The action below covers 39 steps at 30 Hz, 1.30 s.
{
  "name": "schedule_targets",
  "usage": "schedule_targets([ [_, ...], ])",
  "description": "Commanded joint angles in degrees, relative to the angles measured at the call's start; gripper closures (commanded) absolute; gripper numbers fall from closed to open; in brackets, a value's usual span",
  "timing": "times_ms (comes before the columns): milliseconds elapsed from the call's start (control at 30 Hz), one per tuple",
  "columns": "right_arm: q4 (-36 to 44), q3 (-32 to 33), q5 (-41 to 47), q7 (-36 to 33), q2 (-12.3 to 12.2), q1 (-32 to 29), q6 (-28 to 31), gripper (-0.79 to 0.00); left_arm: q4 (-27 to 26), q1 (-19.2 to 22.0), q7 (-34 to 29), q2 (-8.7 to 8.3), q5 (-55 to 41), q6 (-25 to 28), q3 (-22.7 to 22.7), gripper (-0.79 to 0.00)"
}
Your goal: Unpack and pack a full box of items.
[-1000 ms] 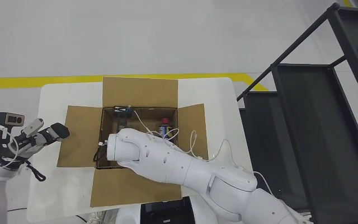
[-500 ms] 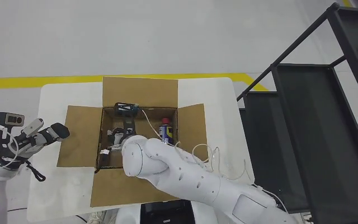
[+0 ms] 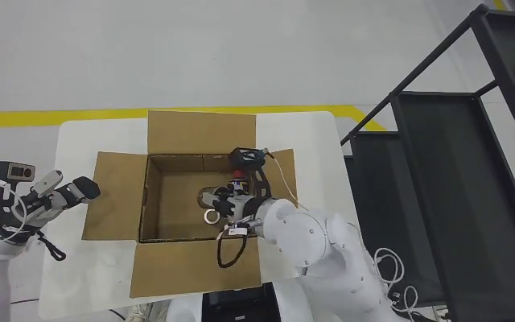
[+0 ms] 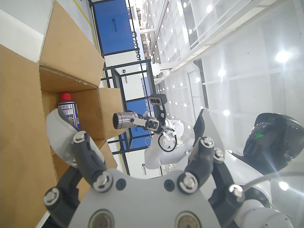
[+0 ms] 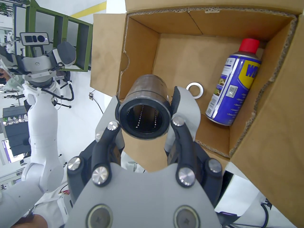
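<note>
One can (image 5: 234, 84), one ring (image 5: 195, 89) in box (image 5: 213, 22) — one cylinder (image 5: 148, 88) in right gripper (image 5: 147, 102)

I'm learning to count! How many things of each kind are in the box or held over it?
Spray can: 1
White ring: 1
Metal cylinder, held in the right tool: 1
Total: 3

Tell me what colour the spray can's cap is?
The cap is red; the right wrist view shows it best.
</note>
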State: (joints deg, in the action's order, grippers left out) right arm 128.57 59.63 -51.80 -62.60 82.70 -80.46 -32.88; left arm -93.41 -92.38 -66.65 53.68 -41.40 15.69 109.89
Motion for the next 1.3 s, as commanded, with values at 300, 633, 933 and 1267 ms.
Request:
schedule_targets([
  [300,6.1,16.1,10.1,2.6,-1.9,-10.6,7.0,0.0,0.0,0.0,0.0,0.0,0.0,0.0,0.0,-0.785],
  [633,6.1,24.5,17.0,-1.0,-3.0,-13.2,12.9,0.0,0.0,0.0,0.0,0.0,0.0,0.0,0.0,-0.785],
  [933,6.1,24.5,17.0,-1.0,-3.0,-13.2,12.9,0.0,0.0,0.0,0.0,0.0,0.0,0.0,0.0,-0.785],
  [1267,5.4,24.9,19.4,-0.2,-3.0,-13.4,12.0,0.0,0.0,0.0,0.0,0.0,0.0,0.0,0.0,-0.785],
])
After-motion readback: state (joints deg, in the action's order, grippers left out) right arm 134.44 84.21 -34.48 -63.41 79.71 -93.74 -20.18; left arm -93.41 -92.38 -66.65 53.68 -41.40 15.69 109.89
